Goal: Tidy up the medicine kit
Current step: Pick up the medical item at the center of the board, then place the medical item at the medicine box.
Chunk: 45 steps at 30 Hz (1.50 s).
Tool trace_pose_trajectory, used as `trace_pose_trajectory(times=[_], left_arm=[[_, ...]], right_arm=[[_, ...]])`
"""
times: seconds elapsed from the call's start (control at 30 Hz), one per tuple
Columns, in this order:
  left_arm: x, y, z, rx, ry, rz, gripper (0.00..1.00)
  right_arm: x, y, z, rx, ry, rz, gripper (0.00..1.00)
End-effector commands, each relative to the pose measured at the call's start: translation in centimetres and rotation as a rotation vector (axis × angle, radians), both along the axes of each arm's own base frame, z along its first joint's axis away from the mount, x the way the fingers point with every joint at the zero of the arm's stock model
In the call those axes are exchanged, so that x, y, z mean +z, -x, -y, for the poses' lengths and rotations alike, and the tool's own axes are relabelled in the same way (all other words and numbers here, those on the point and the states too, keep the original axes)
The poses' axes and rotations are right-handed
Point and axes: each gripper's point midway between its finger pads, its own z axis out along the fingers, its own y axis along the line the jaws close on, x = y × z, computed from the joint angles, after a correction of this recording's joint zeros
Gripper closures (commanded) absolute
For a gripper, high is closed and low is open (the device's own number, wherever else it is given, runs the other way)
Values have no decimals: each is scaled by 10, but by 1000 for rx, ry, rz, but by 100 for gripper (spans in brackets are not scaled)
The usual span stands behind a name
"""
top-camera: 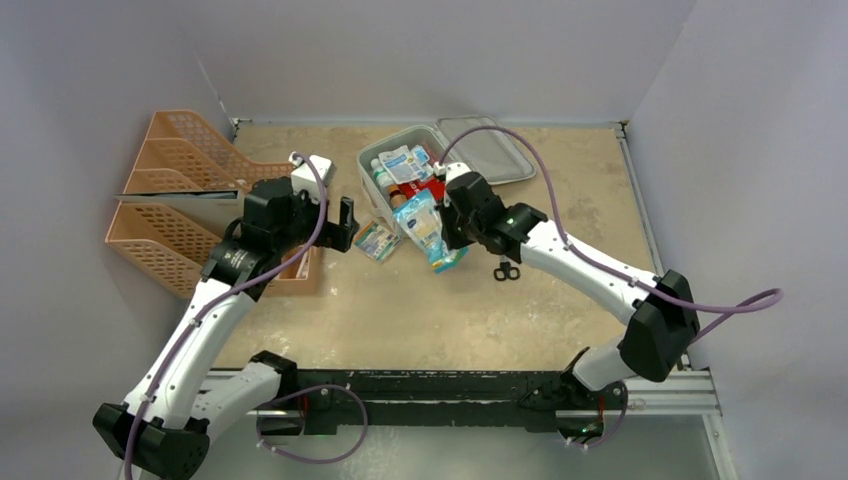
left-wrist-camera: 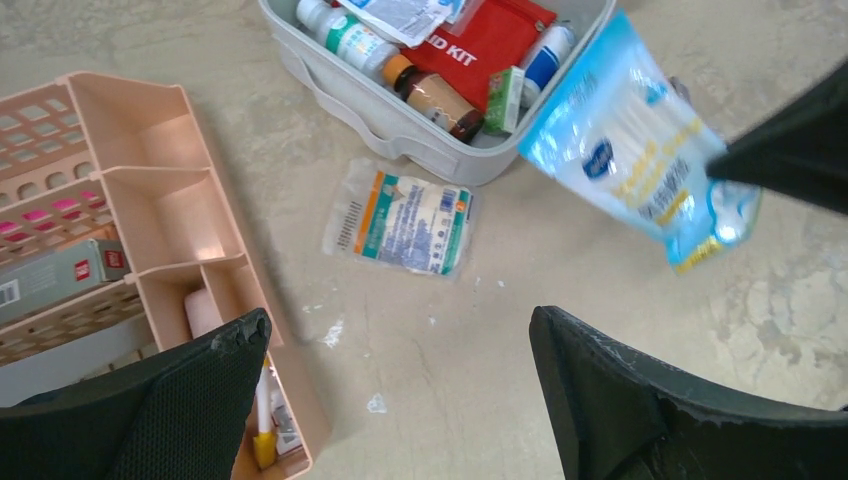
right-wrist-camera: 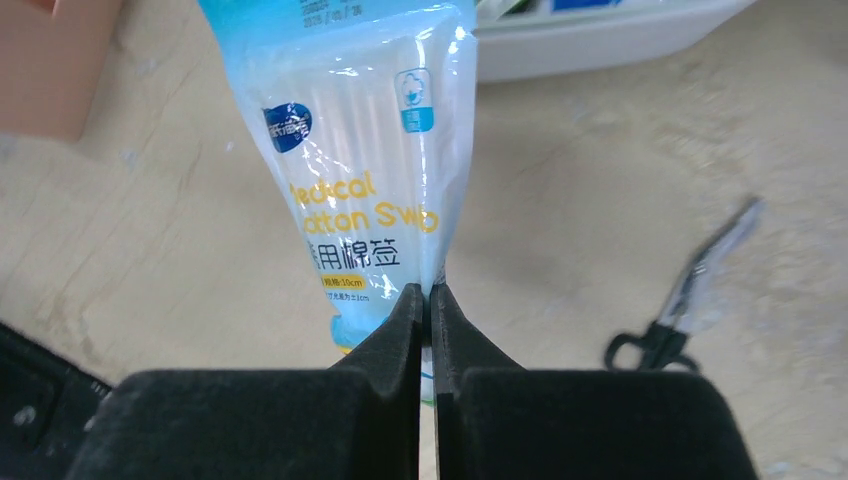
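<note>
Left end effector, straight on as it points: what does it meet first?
Probably the flat gauze packet lying just short of the medicine kit. The left end effector is open; depth is unclear, so bare tabletop could come first.

top view: medicine kit (top-camera: 366, 172) upper centre is packed; bottles (left-wrist-camera: 345, 35), red pouch (left-wrist-camera: 490, 40) and sachets (left-wrist-camera: 400, 15) cover its floor. open lid (top-camera: 490, 150) lies flat upper right, closing that side. cotton swab bag (top-camera: 432, 228), pinched in the right gripper (right-wrist-camera: 432, 300), hangs across the kit's near-right corner. gauze packet (top-camera: 377, 240) sits just beside the near wall, ahead of the wide-open left gripper (left-wrist-camera: 400, 322). orange trays (top-camera: 170, 200) wall off the left edge. scissors (top-camera: 506, 271) right of centre. table (top-camera: 400, 320) is bare at lower centre and far right.
</note>
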Motion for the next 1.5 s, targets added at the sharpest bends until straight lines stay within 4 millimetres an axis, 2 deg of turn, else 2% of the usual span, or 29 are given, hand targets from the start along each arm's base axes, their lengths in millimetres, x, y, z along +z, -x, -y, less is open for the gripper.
trace_pose_trajectory(times=[0.0, 0.1, 0.2, 0.3, 0.4, 0.57, 0.67, 0.7, 0.8, 1.07, 1.23, 1.47], left_arm=[[-2, 12, 13, -61, 68, -26, 0], [-7, 15, 12, -63, 59, -57, 0], [-16, 16, 9, -56, 41, -60, 0], [-21, 15, 6, -52, 17, -55, 0], [-23, 15, 0, -34, -10, -63, 0], [-22, 15, 0, -34, -9, -54, 0], [-23, 15, 0, -37, -9, -59, 0], [-24, 16, 0, -38, -11, -60, 0], [-25, 15, -1, -33, -16, -60, 0], [-24, 15, -3, -24, -19, -59, 0], [-25, 16, -3, -24, -20, -57, 0], [-25, 16, -2, -29, -17, -61, 0]], right_arm=[[37, -42, 14, -7, 88, 187, 100], [51, -74, 18, -39, 95, 250, 100], [57, -105, 22, -72, 82, 265, 100], [59, -129, 18, -56, 61, 276, 100], [58, -154, 18, -51, 62, 287, 100], [48, -189, 6, -22, 91, 268, 100], [38, -205, -5, -11, 84, 254, 100], [29, -210, -8, -11, 90, 240, 100], [17, -220, -12, -16, 116, 219, 100], [-14, -240, -6, -51, 172, 192, 100], [-30, -247, 7, -62, 256, 178, 100], [-44, -256, 17, -82, 283, 160, 100]])
